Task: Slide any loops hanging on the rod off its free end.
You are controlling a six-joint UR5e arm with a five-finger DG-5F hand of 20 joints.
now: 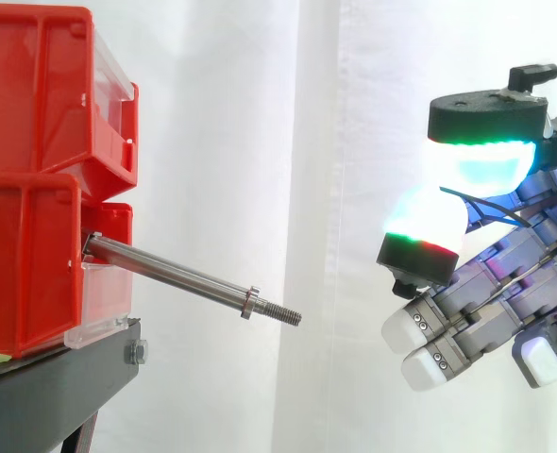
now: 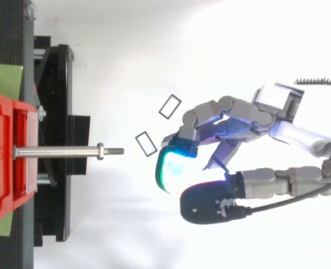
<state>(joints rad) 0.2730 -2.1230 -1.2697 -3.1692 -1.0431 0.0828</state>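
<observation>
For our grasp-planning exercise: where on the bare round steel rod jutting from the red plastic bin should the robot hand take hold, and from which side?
Probably grip the round steel rod on its smooth length between the red plastic bin and the small collar, not the narrow threaded tip. Come from the free end, where the robot hand is, closing across the rod's width.

Two still cameras, one level beside the work and one overhead, both set close.

The side view looked level across the work toward the white curtain (image 1: 260,142), with the red bins (image 1: 33,189) on the black stand (image 1: 52,396) cut by its left edge and the hand (image 1: 514,283) at its right. The top view looked straight down, again with the bins at its left. Both views shared the rod (image 1: 175,274), the bins' fronts, the stand's edge and the hand.
</observation>
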